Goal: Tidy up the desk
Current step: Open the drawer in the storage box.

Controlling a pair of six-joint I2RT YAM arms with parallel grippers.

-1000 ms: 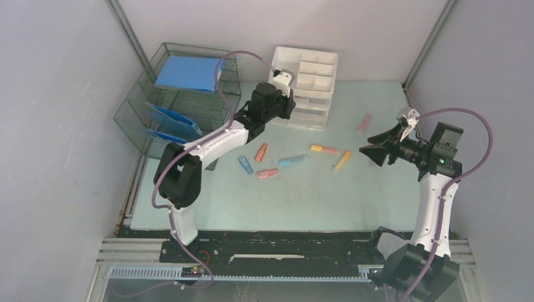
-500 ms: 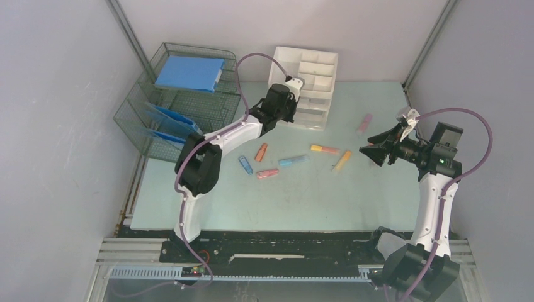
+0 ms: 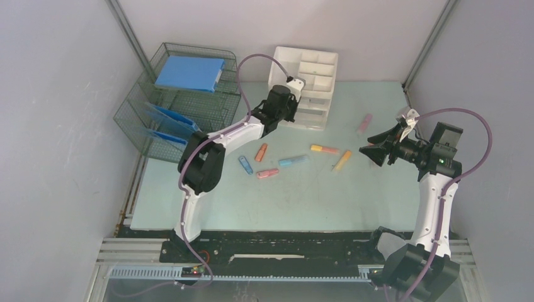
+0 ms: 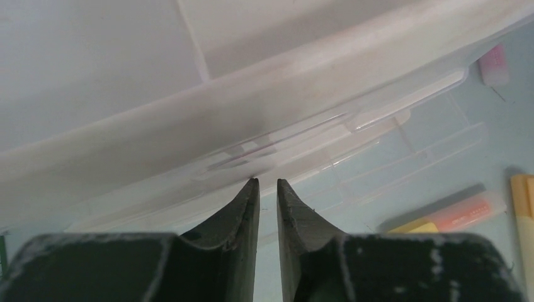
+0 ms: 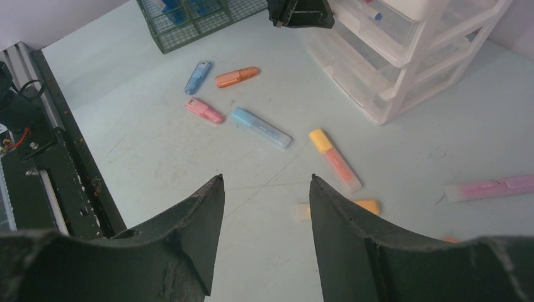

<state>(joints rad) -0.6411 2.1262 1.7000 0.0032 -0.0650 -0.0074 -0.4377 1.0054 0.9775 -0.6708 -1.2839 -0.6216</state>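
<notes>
On the pale mint-green desk point(image 3: 315, 195) lie several highlighters: an orange one point(image 3: 261, 151), a small blue one point(image 3: 245, 165), a pink one point(image 3: 267, 173), a light blue one point(image 3: 293, 162) and others further right. My left gripper point(image 3: 291, 108) is at the front of the white drawer unit point(image 3: 305, 88). Its tips point(image 4: 264, 180) meet the clear drawer front, open by only a narrow gap with nothing between them. My right gripper point(image 3: 368, 151) hovers open and empty over the desk's right side point(image 5: 266, 178), with a yellow highlighter point(image 5: 368, 206) just beyond its fingers.
A green wire rack point(image 3: 182, 107) with a blue book point(image 3: 191, 72) on top stands at the back left. A pink highlighter point(image 3: 364, 123) lies near the right wall. The black front rail point(image 3: 283, 242) runs along the near edge. Grey walls enclose three sides.
My left arm has stretched out further, carrying its gripper rightward and down to the drawer unit's front. The right arm and the highlighters have not moved.
</notes>
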